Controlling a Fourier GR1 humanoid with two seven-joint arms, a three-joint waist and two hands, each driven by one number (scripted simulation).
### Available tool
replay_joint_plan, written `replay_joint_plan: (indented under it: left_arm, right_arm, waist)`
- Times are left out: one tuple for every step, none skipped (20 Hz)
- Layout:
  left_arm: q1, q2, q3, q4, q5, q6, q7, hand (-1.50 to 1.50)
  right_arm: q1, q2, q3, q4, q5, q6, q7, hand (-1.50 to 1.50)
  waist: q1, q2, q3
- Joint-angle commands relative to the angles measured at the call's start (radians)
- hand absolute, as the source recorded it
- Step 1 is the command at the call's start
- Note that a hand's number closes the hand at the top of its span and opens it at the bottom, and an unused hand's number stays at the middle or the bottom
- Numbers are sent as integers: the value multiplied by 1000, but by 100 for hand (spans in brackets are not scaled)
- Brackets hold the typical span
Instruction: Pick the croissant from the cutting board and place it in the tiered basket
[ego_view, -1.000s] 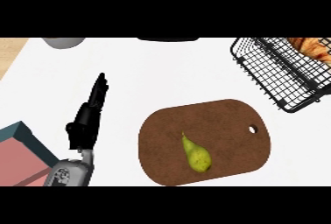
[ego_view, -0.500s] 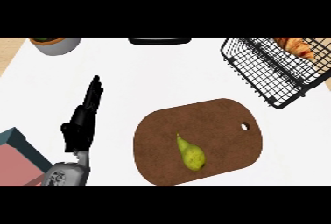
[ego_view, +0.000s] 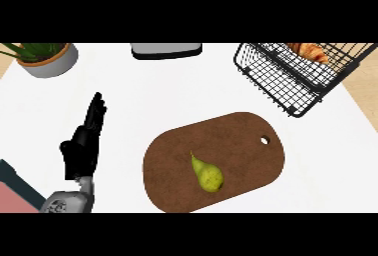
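Nearest us, at 8 o'clock, we see the left hand (ego_view: 80, 150) rising from its grey forearm over the white tabletop (ego_view: 162, 95). Its fingers (ego_view: 96, 112) are straight and released, pointing toward 12 o'clock and grasping nothing. At the lower left corner lies a pink slab (ego_view: 13, 197) with a dark edge, cut off by the view.

Just right of the hand, around 5 o'clock, we find the brown cutting board (ego_view: 240, 140). A yellow-green pear (ego_view: 207, 174) lies on its near half, stem toward 11 o'clock.

Farther off, at 1 o'clock, stands the black wire tiered basket (ego_view: 277, 80). The croissant (ego_view: 311, 50) sits inside it, near the top edge and well apart from the board.

At 12 o'clock we see a dark grey object (ego_view: 166, 49), and at 10 o'clock a potted plant (ego_view: 50, 62).
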Motion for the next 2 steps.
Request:
replay_joint_plan:
  left_arm:
    - [31, -6, 3, 0, 2, 8, 1, 0]
    - [42, 3, 11, 10, 4, 5, -3, 0]
  right_arm:
    - [-3, 36, -21, 0, -21, -135, 158, -150]
    - [15, 52, -28, 0, -28, -145, 150, -150]
  waist:
    - [-33, -23, 0]
    - [-38, -20, 0]
